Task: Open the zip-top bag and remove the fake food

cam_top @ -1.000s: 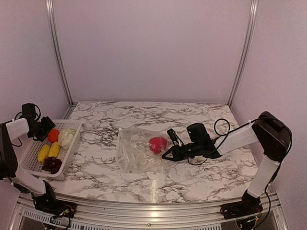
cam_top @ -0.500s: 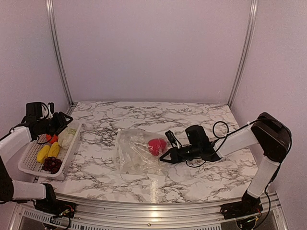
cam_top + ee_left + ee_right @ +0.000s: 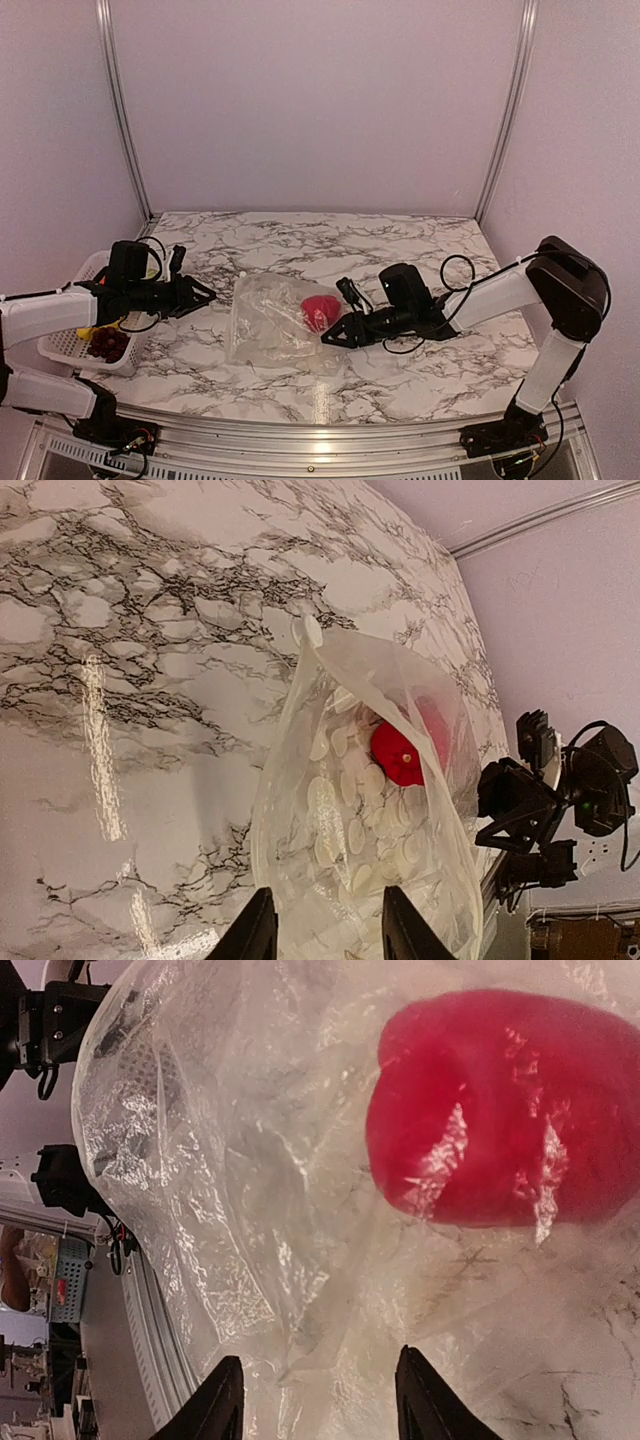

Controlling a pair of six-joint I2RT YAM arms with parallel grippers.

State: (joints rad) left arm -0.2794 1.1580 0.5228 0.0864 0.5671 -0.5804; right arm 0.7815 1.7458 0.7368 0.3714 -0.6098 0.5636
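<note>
Zip-top bag (image 3: pixel 265 322) lies mid-bench (image 3: pixel 420 250), a gripper at each side.
Top: red fake food (image 3: pixel 320 310) inside; left gripper (image 3: pixel 208 294) near its left edge, right gripper (image 3: pixel 330 338) at its right. Left wrist: jaws narrowly apart, bag just ahead. Right wrist: jaws apart, crinkled plastic between them.

White arm links (image 3: pixel 495 288), black joints (image 3: pixel 570 280); black left pincer (image 3: pixel 203 296), right pincer (image 3: pixel 330 338); looping black cables (image 3: pixel 458 262).

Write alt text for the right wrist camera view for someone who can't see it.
A clear, crinkly zip-top bag fills the view, with a red round fake food piece showing through it at the upper right. The right hand shows two fingertips, apart, at the bottom edge; marble table lies lower right.
</note>
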